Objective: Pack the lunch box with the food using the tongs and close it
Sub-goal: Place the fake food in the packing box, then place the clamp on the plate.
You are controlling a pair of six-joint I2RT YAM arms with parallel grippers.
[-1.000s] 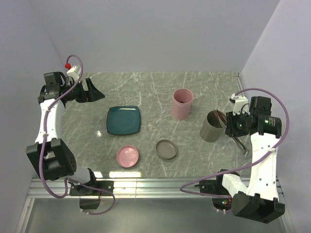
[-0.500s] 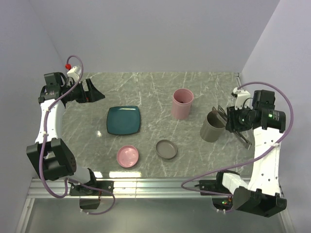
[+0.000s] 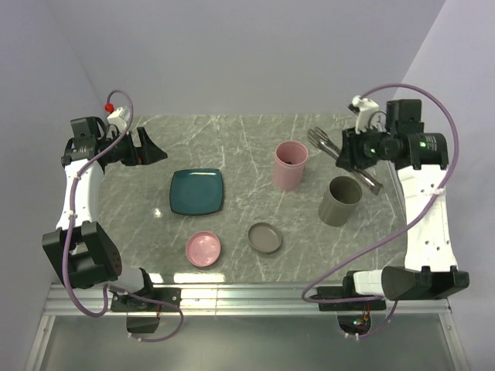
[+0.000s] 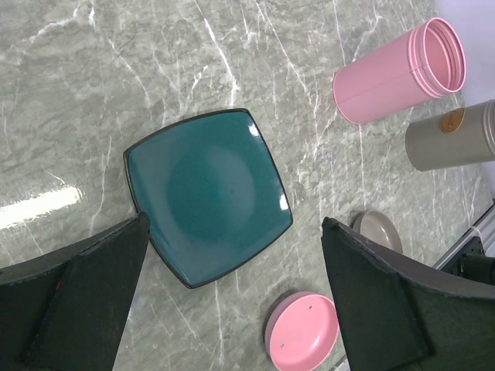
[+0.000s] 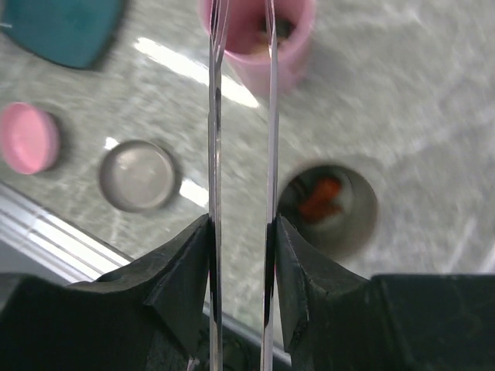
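The left gripper [image 3: 151, 145], jaws spread, hung at the table's [image 3: 247, 139] left edge, well apart from the plate [image 3: 197, 192]. Near the right edge, the right gripper [image 5: 241, 224] pinched thin silver tongs [image 5: 214, 116], tips near the pink cup [image 3: 290, 165]. Red-orange food [image 5: 319, 197] lay in the grey cup [image 3: 340, 201].

The table [image 3: 232, 147] is grey marble with white veins. On the left lies a teal plate [image 3: 197, 192]; rightwards stand a pink tub [image 3: 290, 165], a pink lid [image 3: 203, 249], a grey tub [image 3: 341, 201] (red-orange bits [image 5: 321, 197] inside), a grey lid [image 3: 265, 237] and silver tongs [image 5: 215, 116].
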